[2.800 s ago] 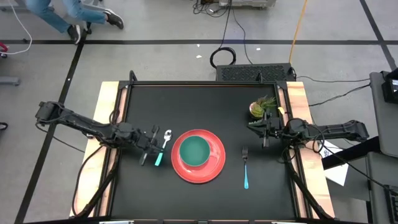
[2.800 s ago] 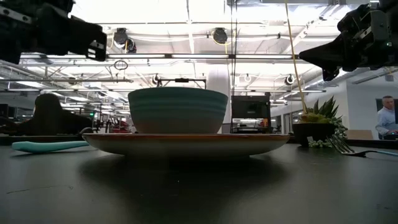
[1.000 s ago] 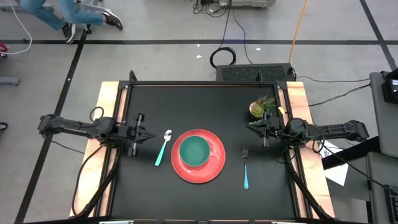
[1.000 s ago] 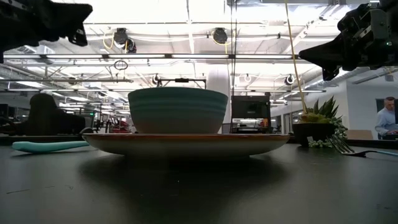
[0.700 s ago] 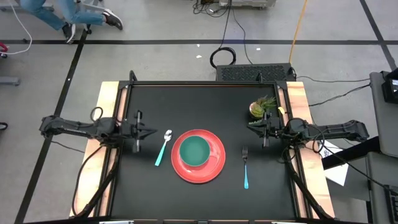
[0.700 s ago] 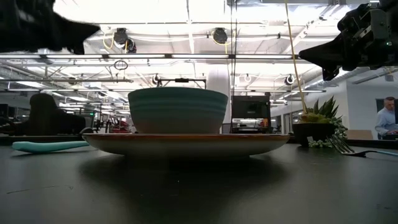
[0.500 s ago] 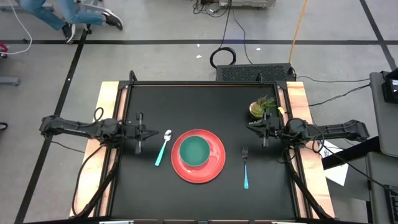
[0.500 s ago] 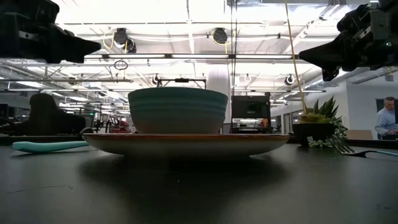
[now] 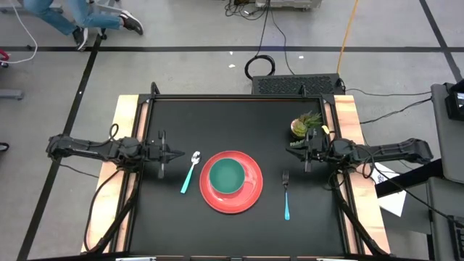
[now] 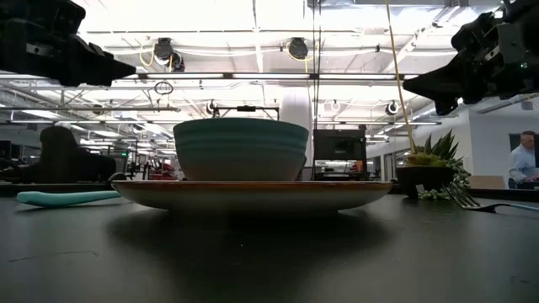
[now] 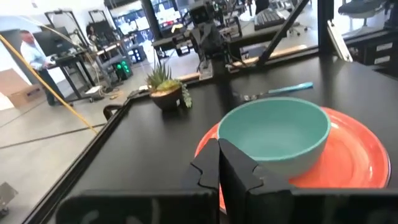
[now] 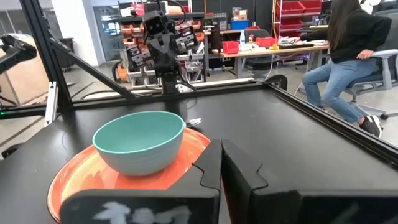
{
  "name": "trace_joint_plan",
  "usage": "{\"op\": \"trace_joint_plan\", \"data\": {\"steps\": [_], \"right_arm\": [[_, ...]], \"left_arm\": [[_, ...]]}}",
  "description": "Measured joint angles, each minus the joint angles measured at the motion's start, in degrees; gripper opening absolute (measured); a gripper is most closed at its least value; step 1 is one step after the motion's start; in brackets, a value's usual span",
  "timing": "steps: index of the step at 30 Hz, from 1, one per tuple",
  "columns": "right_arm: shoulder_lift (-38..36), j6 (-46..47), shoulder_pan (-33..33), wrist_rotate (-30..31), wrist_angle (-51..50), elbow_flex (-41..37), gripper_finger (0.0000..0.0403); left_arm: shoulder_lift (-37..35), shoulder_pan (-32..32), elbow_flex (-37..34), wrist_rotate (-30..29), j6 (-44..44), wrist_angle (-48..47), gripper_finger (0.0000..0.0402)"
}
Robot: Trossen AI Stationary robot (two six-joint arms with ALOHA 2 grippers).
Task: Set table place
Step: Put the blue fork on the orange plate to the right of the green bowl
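Right end effector nearer table (image 9: 239,116)

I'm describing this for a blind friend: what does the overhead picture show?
A teal bowl sits on a red plate mid-table, spoon left, fork right. Both shut grippers, left and right, hover either side; a potted plant stands behind.

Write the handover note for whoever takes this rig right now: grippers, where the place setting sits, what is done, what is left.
Left gripper: shut, empty, above the table's left side, clear of the spoon.
Right gripper: shut, empty, at the right side near the potted plant.
Red plate sits mid-table with the teal bowl on it; spoon lies left of the plate, fork right of it.
Done: all four pieces appear laid.
Left: probably nothing beyond parking the arms.
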Motion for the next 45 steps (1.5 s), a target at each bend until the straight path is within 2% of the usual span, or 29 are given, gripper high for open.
{"op": "trace_joint_plan", "data": {"steps": [6, 11, 16, 20, 28, 31, 35, 45], "right_arm": [[0.62, -0.94, 0.0, -0.54, 2.8, 0.02, 0.0], [0.68, -1.05, 0.02, -8.85, 7.71, 0.0, 0.0], [0.98, 1.22, 0.0, -10.34, 13.01, 0.66, 0.0005], [2.25, 1.76, 0.0, -10.38, 9.34, 3.17, 0.0042], [8.59, -0.13, 0.0, -10.38, 6.01, 9.92, 0.0181], [11.24, 0.55, 0.0, -10.36, 3.18, 13.15, 0.0213], [15.3, 3.7, 0.0, -10.23, -2.5, 17.98, 0.0223], [25.4, 4.8, 1.37, -8.5, -17.39, 32.08, 0.0211]], "left_arm": [[0.0, 0.0, 0.0, -0.02, 0.02, 0.46, 0.0019], [0.0, 0.0, 0.0, -0.02, 0.04, 1.42, 0.0025], [0.0, 0.0, 0.0, -0.02, 0.04, 1.99, 0.0026], [0.0, 0.0, 0.0, 0.0, -0.19, 1.97, 0.0026], [0.02, 0.0, 0.0, 0.02, -1.59, 1.57, 0.0026], [0.07, 0.0, 0.0, 0.04, -1.73, 1.25, 0.0026], [0.07, 0.0, 0.0, 0.04, -1.73, 1.16, 0.0026], [0.07, 0.0, 0.0, 0.07, -1.73, 1.12, 0.0026]]}}
